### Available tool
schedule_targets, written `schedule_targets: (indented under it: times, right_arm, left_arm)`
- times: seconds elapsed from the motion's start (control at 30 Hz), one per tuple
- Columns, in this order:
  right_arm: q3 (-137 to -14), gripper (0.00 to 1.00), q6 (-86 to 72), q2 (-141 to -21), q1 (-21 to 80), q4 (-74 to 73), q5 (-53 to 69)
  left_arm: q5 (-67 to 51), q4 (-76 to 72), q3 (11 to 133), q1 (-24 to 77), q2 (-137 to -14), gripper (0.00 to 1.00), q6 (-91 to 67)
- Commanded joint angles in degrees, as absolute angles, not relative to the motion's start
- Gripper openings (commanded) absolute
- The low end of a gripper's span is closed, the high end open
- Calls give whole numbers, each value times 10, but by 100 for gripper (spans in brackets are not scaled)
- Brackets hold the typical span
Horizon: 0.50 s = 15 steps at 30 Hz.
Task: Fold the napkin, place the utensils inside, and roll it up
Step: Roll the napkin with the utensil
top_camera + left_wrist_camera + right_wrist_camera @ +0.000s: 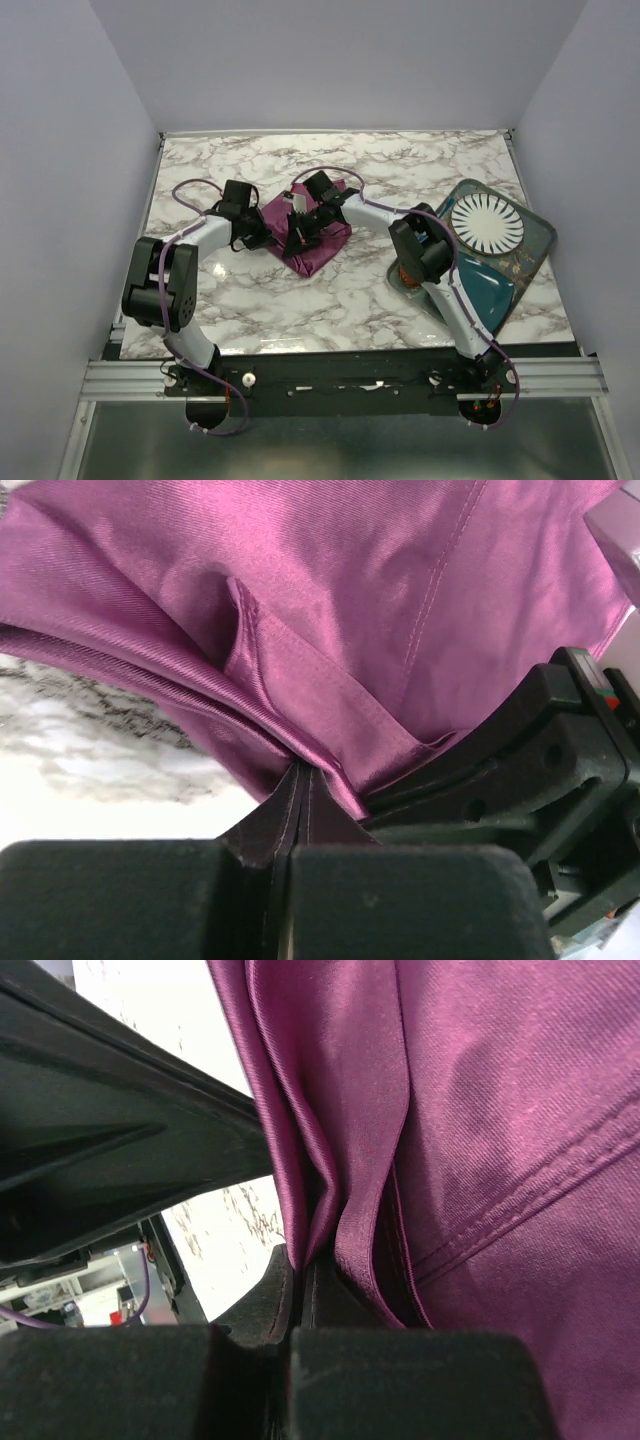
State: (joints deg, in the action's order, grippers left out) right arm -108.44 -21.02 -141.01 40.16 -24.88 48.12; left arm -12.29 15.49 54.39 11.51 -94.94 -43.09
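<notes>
My left fingers (300,802) are pressed together on a pinched fold of the napkin (400,600), plum-purple and shiny, with several thin layers squeezed into the seam between the pads. My right fingers (300,1278) are likewise clamped on a bunched edge of the same cloth, a stitched hem running just beside them. The two pairs of fingers sit very near each other, and each wrist view has the other arm's black housing crowding one side. That closeness is my main worry: if I draw the cloth sideways or turn a wrist, the housings could knock together. A second risk is in the grips themselves, since each holds a wad of layers rather than one clean edge, so a pull may slide a layer free or drag the fold crooked. The wrist views give me this detail of the pinch but nothing of the layout. Only the overhead view shows that: the napkin lies crumpled in a rough diamond near the middle of the desk (250,310), slightly toward the left edge, with both arms bent over it. It also shows a white plate (487,222) on a teal mat (500,292) by the right edge, well apart. I cannot find the knife in any view, so I cannot tell whether the cloth hides it.
</notes>
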Motion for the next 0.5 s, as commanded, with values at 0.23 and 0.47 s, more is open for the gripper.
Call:
schedule_targets:
  times: [0.23,0.47]
  right_arm:
    - [-1069,1,-215,-1426,399,-276,463]
    - [-1077,15,-211,-1408,400,-293,444]
  left_arm:
    - [-117,124,541,119,-1004,0,-447]
    - [-97,129,518,119,-1020,0,-451]
